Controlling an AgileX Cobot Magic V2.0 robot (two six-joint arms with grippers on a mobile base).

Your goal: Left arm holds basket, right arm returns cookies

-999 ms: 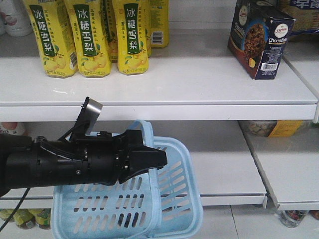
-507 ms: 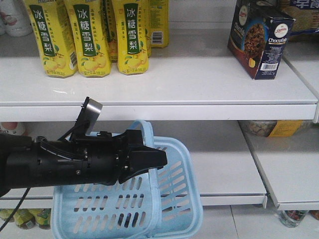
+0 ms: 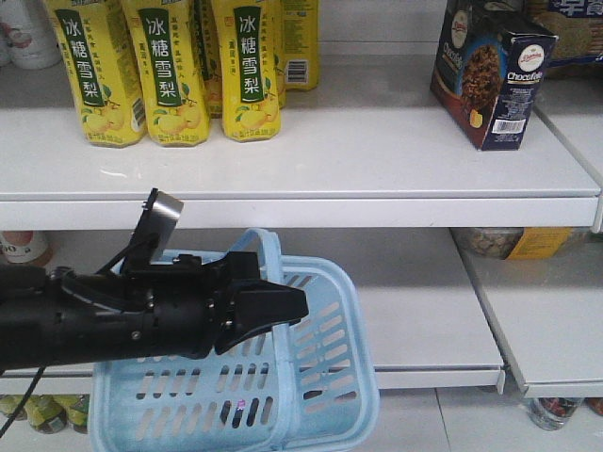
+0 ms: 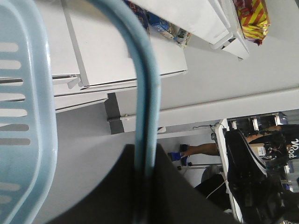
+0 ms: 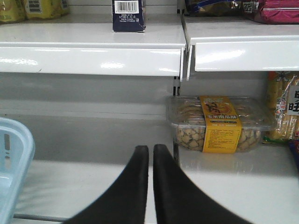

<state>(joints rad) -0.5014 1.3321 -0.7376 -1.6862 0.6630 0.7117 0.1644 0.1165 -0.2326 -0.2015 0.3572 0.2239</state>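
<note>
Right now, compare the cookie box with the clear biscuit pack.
The cookies are a dark blue opaque box standing upright on the upper shelf; the clear biscuit pack is see-through with an orange label, lying flat on the lower shelf. Both sit untouched on white shelves.

Black right gripper point(image 5: 150, 156) fingers pressed together, empty, before white shelves; cookies point(image 5: 128, 15) box above, clear biscuit pack point(image 5: 219, 123) right, basket point(image 5: 14, 163) corner left.
</note>
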